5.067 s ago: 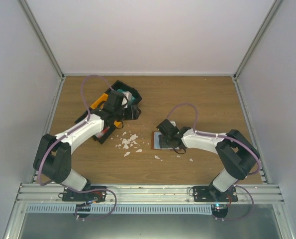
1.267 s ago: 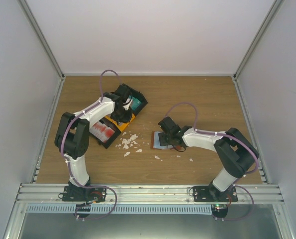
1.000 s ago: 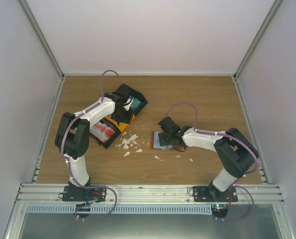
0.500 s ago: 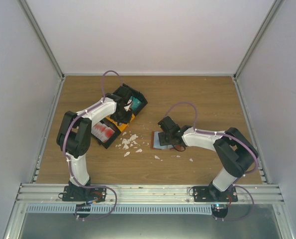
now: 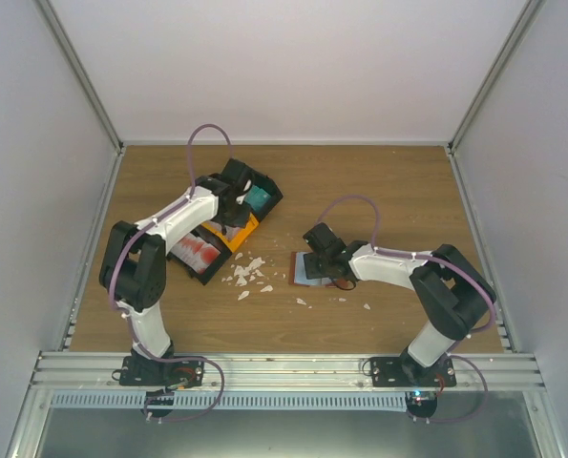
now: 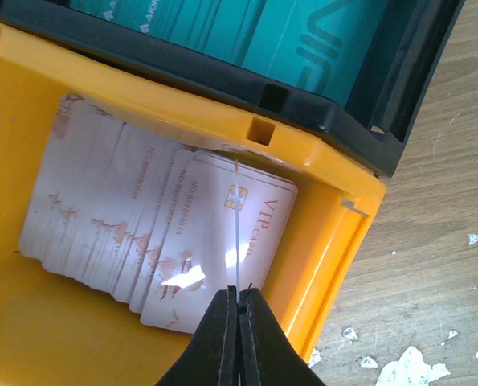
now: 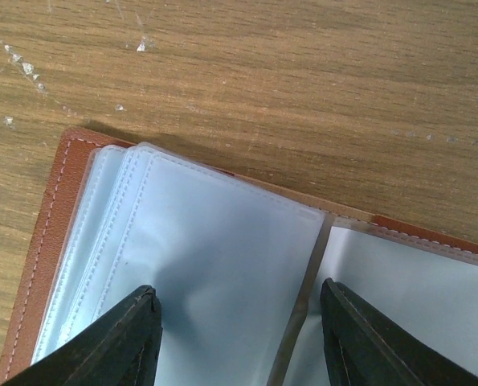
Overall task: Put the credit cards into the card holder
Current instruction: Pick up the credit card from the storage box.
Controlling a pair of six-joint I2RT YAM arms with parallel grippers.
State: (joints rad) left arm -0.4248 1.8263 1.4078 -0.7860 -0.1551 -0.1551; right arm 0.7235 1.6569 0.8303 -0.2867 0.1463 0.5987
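Observation:
In the left wrist view my left gripper (image 6: pixel 237 296) is shut on a thin whitish credit card (image 6: pixel 235 233), seen edge-on above a fanned stack of whitish credit cards (image 6: pixel 126 217) in the orange bin (image 6: pixel 327 241). Teal credit cards (image 6: pixel 303 40) fill the black bin beyond. From above, the left gripper (image 5: pixel 234 197) is over the tray. The brown card holder (image 7: pixel 50 217) lies open on the table, its clear sleeves (image 7: pixel 222 241) showing. My right gripper (image 7: pixel 239 293) is open, its fingers (image 7: pixel 126 338) down on the sleeves on either side of the fold. From above, the card holder (image 5: pixel 305 272) shows beside the right gripper (image 5: pixel 324 258).
The black-and-orange three-bin tray (image 5: pixel 247 227) lies at an angle at the middle left, red-and-white cards (image 5: pixel 196 252) in its near bin. White scraps (image 5: pixel 247 272) are scattered between tray and card holder. Metal-framed walls close in the table.
My left jaws have shut on a whitish card in the orange bin, and the left arm's elbow has shifted left. The right arm has not moved.

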